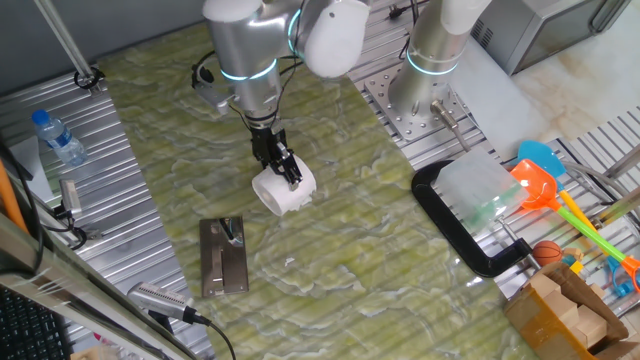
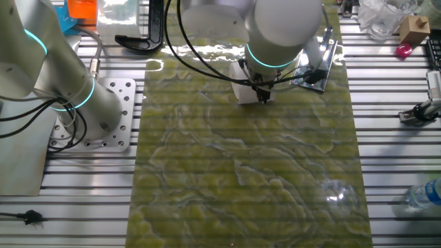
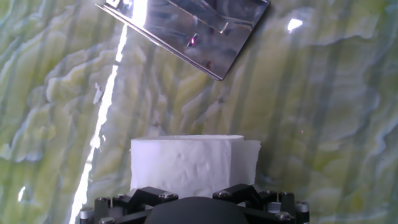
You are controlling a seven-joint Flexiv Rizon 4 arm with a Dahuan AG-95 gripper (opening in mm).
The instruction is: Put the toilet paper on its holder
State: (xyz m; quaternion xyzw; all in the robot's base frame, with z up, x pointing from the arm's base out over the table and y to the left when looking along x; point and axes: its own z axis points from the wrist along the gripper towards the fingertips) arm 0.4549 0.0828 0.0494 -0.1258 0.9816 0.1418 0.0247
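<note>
White, soft toilet paper [image 1: 283,190], ragged-edged

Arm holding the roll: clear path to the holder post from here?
Probably yes. The claw grips the toilet paper, and only bare mat lies between it and the holder. The black clamp sits off to the other side.

White toilet paper [image 1: 284,190], shiny silver holder [image 1: 223,257], green marbled mat [image 1: 350,200], black claw [image 1: 281,163]

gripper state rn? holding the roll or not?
Gripper: closed on the toilet paper, which looks lifted off the mat, short of the holder.
</note>
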